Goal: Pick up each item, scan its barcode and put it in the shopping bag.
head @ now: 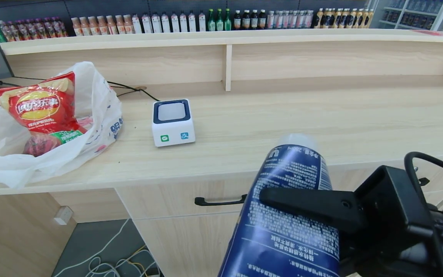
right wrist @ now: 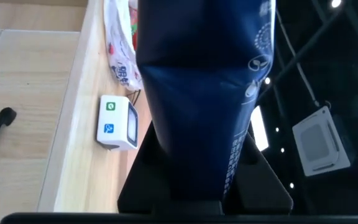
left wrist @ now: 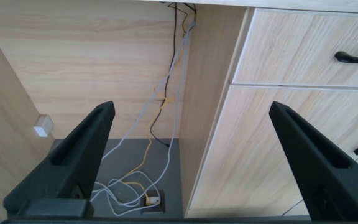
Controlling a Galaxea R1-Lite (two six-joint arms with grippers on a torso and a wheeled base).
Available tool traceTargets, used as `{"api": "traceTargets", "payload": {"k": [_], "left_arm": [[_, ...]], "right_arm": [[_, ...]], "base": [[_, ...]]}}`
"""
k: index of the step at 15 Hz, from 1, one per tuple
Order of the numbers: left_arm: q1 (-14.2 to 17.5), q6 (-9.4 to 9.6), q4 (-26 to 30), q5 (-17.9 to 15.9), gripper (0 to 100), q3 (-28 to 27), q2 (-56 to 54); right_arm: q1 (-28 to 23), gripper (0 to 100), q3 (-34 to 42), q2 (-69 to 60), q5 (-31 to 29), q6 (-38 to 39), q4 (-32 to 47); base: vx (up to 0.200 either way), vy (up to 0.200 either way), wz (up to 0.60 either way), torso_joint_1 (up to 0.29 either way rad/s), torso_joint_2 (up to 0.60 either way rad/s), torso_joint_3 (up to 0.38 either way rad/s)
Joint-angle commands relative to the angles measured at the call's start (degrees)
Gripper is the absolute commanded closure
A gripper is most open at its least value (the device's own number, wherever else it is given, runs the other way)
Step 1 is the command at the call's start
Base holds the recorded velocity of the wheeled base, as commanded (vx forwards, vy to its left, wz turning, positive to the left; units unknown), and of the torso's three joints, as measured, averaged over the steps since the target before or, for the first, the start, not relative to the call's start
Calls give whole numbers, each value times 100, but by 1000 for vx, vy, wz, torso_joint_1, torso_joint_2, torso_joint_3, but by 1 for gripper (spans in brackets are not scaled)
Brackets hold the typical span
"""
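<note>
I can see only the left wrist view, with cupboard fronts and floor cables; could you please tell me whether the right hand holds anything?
Observer: Yes, the right hand is shut on a dark blue bottle, held up near the front edge of the counter.
Operator: Thank you. Where is the scanner?
Observer: The white scanner stands on the counter, to the robot's left of the bottle.
Operator: And the shopping bag?
Observer: The shopping bag lies on the counter left of the scanner, with a red crisp packet sticking out of it.
</note>
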Motion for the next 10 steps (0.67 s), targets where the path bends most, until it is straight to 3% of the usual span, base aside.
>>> {"api": "traceTargets", "payload": {"k": [1, 10], "left_arm": [[0, -1, -6, 1, 0, 0, -2], [-9, -1, -6, 1, 0, 0, -2]], "right_arm": [[10, 100, 96, 50, 3, -69, -2], [19, 100, -9, 182, 38, -201, -20]], "base": [[0, 0, 0, 0, 0, 0], [0, 0, 0, 0, 0, 0]]}}
